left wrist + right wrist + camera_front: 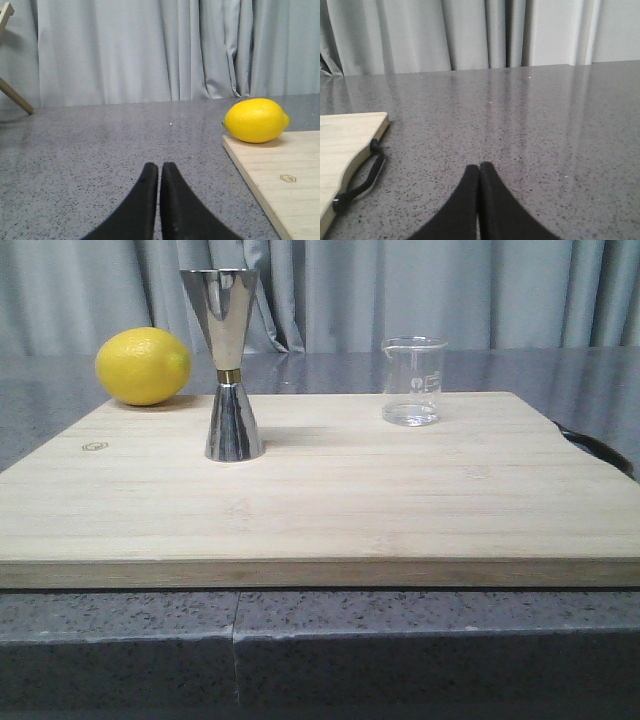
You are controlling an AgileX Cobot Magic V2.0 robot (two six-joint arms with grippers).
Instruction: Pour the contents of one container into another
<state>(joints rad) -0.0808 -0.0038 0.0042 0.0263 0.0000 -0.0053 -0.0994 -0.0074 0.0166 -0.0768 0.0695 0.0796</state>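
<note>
Clearly, we saw the small clear glass beaker (413,381) standing upright toward the far right of the pale wooden cutting board (330,510), its pouring lip at the rim and faint printed marks on its wall. To its left, well apart, stood the tall shiny steel hourglass jigger (229,365) with a brass-coloured waist band, upright on the same board. A yellow lemon (143,366) lay at the board's far left corner, beside the jigger. Nothing stood between beaker and jigger. We found the board resting on the grey speckled tabletop (530,130), a black loop handle (362,177) at its right end. Our left gripper (159,170) and right gripper (479,170) each hung over bare tabletop off the board, fingers pressed together, holding nothing.
</note>
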